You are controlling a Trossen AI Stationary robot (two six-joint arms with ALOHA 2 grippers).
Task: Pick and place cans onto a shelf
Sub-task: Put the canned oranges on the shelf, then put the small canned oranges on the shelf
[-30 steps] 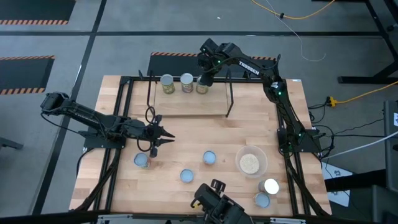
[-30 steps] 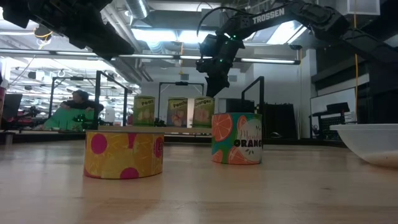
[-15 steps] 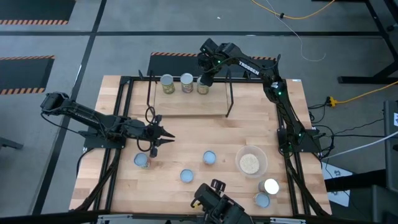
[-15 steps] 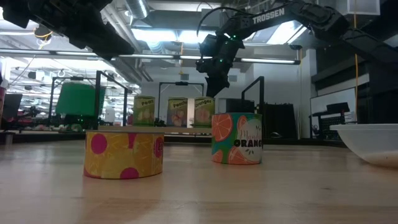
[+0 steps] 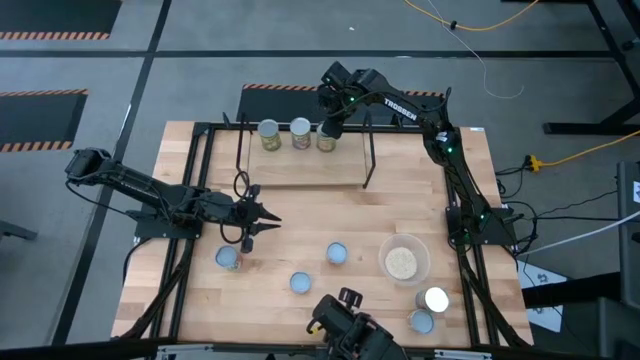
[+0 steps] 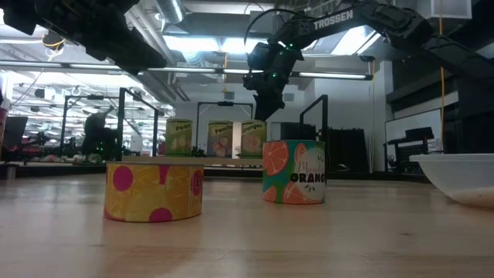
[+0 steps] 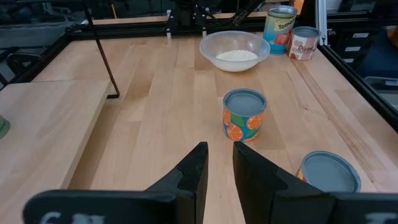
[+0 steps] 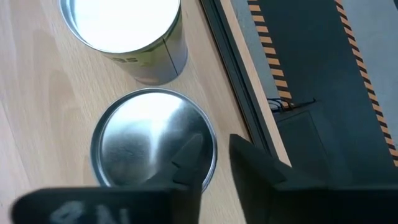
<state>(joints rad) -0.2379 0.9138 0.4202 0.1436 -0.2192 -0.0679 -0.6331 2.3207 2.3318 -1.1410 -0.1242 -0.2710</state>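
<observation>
Three cans (image 5: 268,134) (image 5: 300,132) (image 5: 325,138) stand upright in a row on the board of the shelf (image 5: 300,170) at the table's far side. My right gripper (image 8: 214,155) hangs open over the rightmost can (image 8: 149,140), slanting down onto it. One finger is above its shiny lid and the other is beyond its rim. My left gripper (image 7: 219,165) stands open above the table's left middle with nothing between its fingers. An orange-patterned can (image 7: 244,115) stands ahead of it on the table. My right gripper comes from above at the rightmost can's rim (image 8: 210,149), on the side away from the other cans. The can stands upright on the shelf's board. Whether either finger touches it I cannot tell.
More cans stand on the near half of the table (image 5: 228,258) (image 5: 300,283) (image 5: 338,253) (image 5: 436,298) (image 5: 422,321). A clear bowl of pale grains (image 5: 403,262) sits near right. The shelf's black rods (image 5: 370,160) rise beside my right gripper. A black tube frame (image 5: 200,190) edges the table.
Neither arm nor any can has visibly moved. A person in the room beyond the table has shifted.
</observation>
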